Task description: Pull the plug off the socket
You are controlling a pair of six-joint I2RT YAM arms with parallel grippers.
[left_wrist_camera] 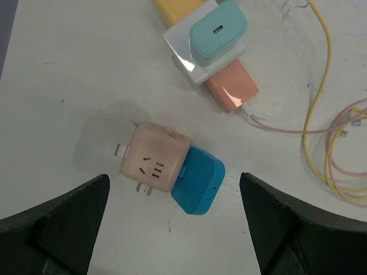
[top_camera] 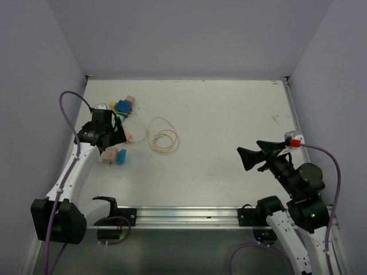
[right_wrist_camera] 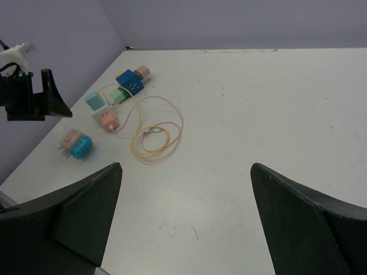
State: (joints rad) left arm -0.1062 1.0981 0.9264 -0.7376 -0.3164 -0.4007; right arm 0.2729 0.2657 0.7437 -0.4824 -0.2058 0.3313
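A pink cube socket (left_wrist_camera: 153, 160) lies on the white table with a blue plug (left_wrist_camera: 199, 180) joined to its right side; metal prongs stick out of the cube toward the camera. The same pair shows near the left arm, as socket (top_camera: 109, 153) and plug (top_camera: 121, 157), and far off in the right wrist view as socket (right_wrist_camera: 71, 138) and plug (right_wrist_camera: 82, 147). My left gripper (left_wrist_camera: 174, 176) hangs open above them, one finger to each side, touching neither. My right gripper (top_camera: 256, 151) is open over bare table at the right, far from the socket, and holds nothing (right_wrist_camera: 186, 166).
Just beyond the socket sit a white cube (left_wrist_camera: 186, 54) carrying a teal charger (left_wrist_camera: 217, 30), an orange charger (left_wrist_camera: 232, 87) with its cable, and a yellow block (left_wrist_camera: 175, 8). Coiled yellow and pink cables (top_camera: 163, 138) lie mid-table. A blue cube (top_camera: 123, 106) sits near the back left wall.
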